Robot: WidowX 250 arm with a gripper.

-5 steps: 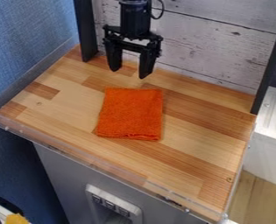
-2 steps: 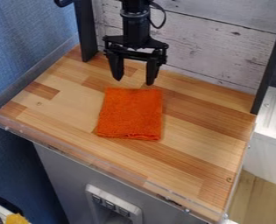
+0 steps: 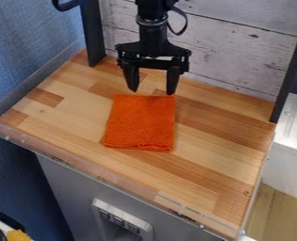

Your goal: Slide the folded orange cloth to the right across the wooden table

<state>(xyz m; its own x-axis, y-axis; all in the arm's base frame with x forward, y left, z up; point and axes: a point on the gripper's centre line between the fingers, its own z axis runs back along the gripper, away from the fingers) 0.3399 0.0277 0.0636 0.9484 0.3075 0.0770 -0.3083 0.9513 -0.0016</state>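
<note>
My gripper (image 3: 153, 92) hangs at the upper middle of the camera view, its two fingers pointing down and spread apart with nothing between them. Just below the fingertips in the view is a folded orange cloth (image 3: 140, 123), lying flat on the wooden tabletop (image 3: 219, 150). The fingertips appear at the cloth's far edge; whether they touch it I cannot tell.
A clear rim (image 3: 106, 176) runs along the table's front edge. Dark posts stand at the back left (image 3: 93, 33) and back right (image 3: 292, 70), with a whitewashed plank wall (image 3: 232, 42) between them. A white unit (image 3: 294, 127) is at the right.
The gripper has come down and forward towards the cloth, shifting slightly right, and its fingers stay apart. The cloth has not moved.
</note>
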